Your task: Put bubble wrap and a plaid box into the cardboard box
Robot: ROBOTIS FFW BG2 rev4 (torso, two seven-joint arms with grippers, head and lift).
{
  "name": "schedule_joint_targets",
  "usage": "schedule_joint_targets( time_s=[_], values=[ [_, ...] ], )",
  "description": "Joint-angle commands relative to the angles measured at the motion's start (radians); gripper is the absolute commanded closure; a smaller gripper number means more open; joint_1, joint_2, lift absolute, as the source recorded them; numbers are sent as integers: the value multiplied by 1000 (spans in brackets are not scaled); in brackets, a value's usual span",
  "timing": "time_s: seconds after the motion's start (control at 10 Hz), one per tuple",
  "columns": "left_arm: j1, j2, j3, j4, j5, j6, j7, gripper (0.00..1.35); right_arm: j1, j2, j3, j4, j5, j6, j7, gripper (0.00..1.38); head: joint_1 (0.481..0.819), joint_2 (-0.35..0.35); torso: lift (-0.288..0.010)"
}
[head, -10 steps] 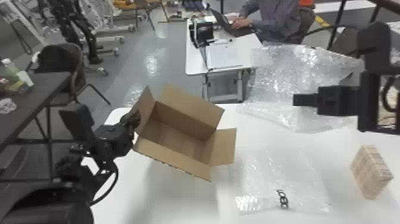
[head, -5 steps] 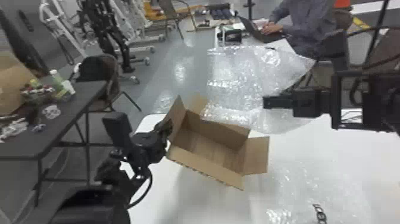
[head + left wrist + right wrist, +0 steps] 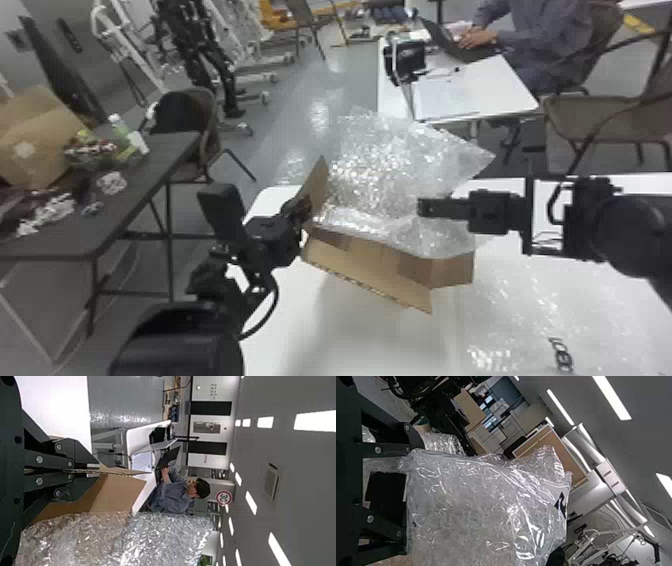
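Observation:
In the head view, my left gripper [image 3: 304,205] is at the left flap of the cardboard box [image 3: 370,265]; in the left wrist view my left gripper [image 3: 89,471] is shut on that flap [image 3: 123,489]. A sheet of bubble wrap [image 3: 385,170] lies across the box's opening, hiding much of its inside, and sticks up behind it. Just above the box's right side is my right gripper [image 3: 425,207], against the wrap. The right wrist view has my right gripper [image 3: 405,490] with fingers shut, the bubble wrap [image 3: 486,506] just beyond their tips.
More bubble wrap [image 3: 530,320] lies flat on the white table [image 3: 350,340], right of the box. A dark side table [image 3: 145,165] with clutter and a brown carton [image 3: 40,140] stands at the left. Behind are chairs and another white table [image 3: 465,95].
The right gripper and the bubble wrap have moved left and lower, bringing the wrap over the box. The head view has swung left. The left gripper stays at the box's flap.

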Motion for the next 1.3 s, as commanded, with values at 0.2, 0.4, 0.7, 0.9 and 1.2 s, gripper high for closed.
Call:
schedule_joint_targets(
  time_s=[0.2, 0.4, 0.7, 0.9, 1.2],
  values=[
    [-11, 1, -8, 6, -3, -2, 0, 1231, -37, 19, 49, 186, -54, -16, 23, 1223, 624, 350, -108],
    [-18, 2, -17, 14, -3, -5, -2, 1231, -57, 24, 51, 265, -2, -25, 17, 1223, 640, 350, -108],
    [-27, 2, -25, 22, -7, -6, -2, 1231, -102, 24, 72, 401, 23, -136, 41, 791, 660, 350, -108],
    [-29, 2, -28, 25, -9, -6, -2, 1231, -114, 24, 85, 416, 20, -165, 76, -2, 660, 350, -108],
    [-20, 6, -19, 23, 2, -12, -3, 1231, -83, 24, 71, 281, 37, -122, 73, 363, 653, 350, -108]
  ],
)
